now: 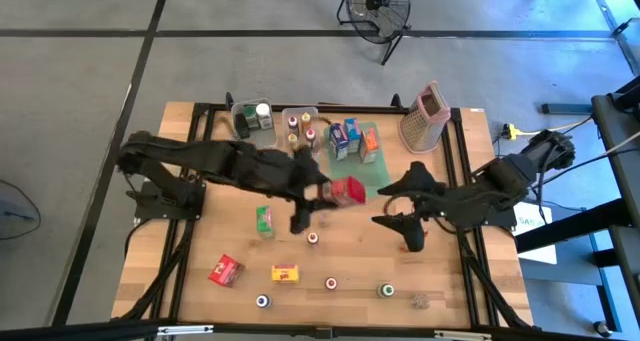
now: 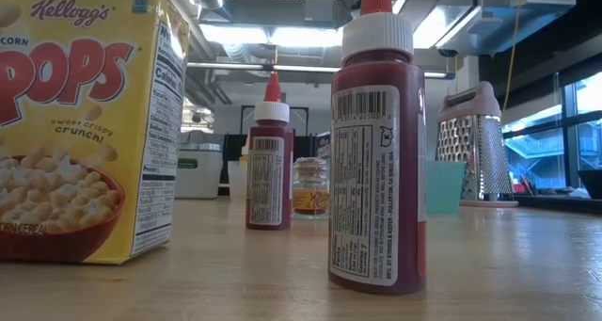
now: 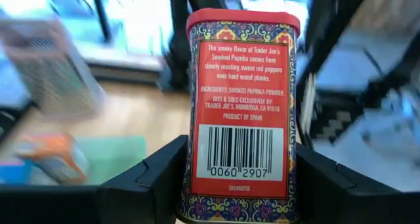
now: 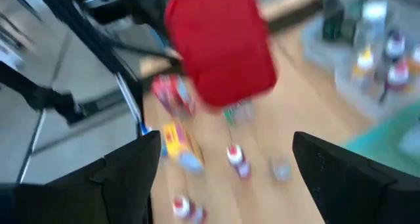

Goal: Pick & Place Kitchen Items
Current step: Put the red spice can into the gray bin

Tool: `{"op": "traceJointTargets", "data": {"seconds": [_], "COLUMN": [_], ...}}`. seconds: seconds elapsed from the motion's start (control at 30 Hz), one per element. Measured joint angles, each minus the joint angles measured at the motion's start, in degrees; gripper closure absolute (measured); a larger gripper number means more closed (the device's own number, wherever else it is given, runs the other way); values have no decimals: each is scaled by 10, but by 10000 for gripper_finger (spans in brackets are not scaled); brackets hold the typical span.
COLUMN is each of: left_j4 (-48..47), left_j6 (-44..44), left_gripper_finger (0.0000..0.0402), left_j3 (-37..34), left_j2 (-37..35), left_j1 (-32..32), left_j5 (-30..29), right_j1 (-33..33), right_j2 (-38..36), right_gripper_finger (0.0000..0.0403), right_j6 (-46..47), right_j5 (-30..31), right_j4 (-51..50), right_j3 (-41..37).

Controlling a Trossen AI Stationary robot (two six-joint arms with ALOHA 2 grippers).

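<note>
Now we are clamping the left gripper [image 3: 239, 178] on the red paprika tin [image 1: 347, 190], held upright mid-frame above the table [image 1: 450, 281]. The right gripper [image 4: 223, 165], centre-right, is standing wide open and empty. We are judging it best to hand the tin over to the open right gripper.

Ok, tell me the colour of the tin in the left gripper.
Red tin, with a patterned multicoloured border; clearest in the left wrist view.

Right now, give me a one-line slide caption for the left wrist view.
Left end effector gripping a red smoked paprika tin upright above the table, label and barcode facing the camera.
</note>
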Motion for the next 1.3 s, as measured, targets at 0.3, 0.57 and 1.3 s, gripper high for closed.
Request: {"op": "traceJointTargets", "data": {"seconds": [0.3, 0.57, 1.3], "left_j4": [145, 196, 193], "left_j6": [69, 132, 140], "left_gripper_finger": [192, 192, 192], "left_j3": [0, 0, 0], "left_j2": [-94, -102, -152], "left_j1": [-49, -99, -143], "left_j5": [-92, -111, -201], "right_j1": [4, -5, -28], "right_j2": [22, 39, 82], "right_gripper_finger": [55, 55, 54], "right_j6": [-223, -254, -362], "right_j5": [26, 26, 196], "right_j4": [300, 509, 585], "right_j3": [0, 0, -1]}}
